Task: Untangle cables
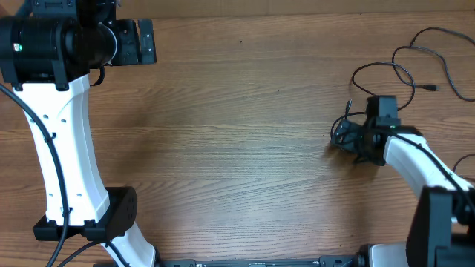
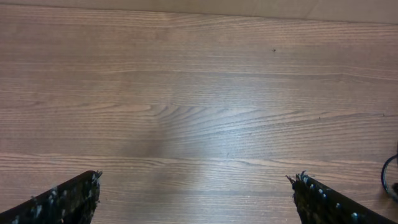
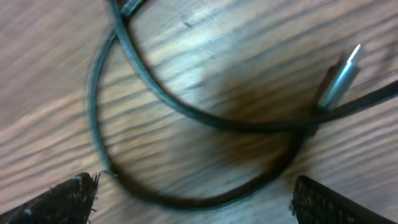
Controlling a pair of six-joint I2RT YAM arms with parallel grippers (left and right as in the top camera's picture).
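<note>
Cables (image 3: 205,121) loop mid-frame between right jaws, spread wide, empty; silver plug (image 3: 339,78) upper right. Left jaws also spread, well apart.

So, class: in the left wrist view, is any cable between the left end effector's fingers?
No, only bare table shows between the fingers of the left end effector.

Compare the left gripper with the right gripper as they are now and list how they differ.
The left gripper hangs over bare table at the far left; the right gripper sits at the right, over the cables. Nothing lies between the left gripper's jaws, while cable loops and a silver-tipped plug lie between the right's. The right seems nearer the wood than the left. Both are open.
</note>
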